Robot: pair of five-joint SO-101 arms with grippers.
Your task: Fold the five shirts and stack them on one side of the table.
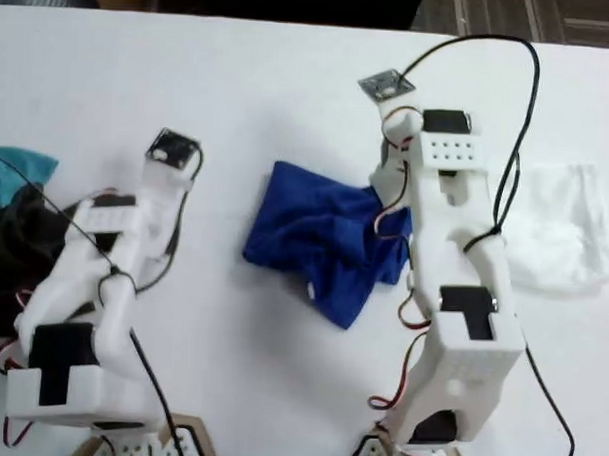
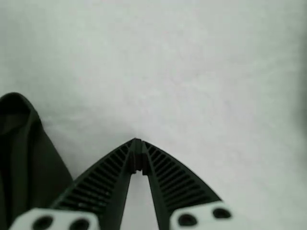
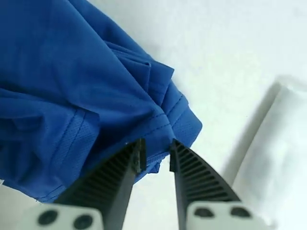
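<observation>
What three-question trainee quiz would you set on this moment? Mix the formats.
1. True or false: the left gripper is shut over the bare white table.
2. Fill in: in the high view, the flat white fabric shirt lies beside the ___ arm.
3. Pick one: the right gripper, fingers slightly apart, sits at the edge of
A. the crumpled blue fabric shirt
B. the white shirt
C. nothing but table

Key: 1 true; 2 right; 3 A.
</observation>
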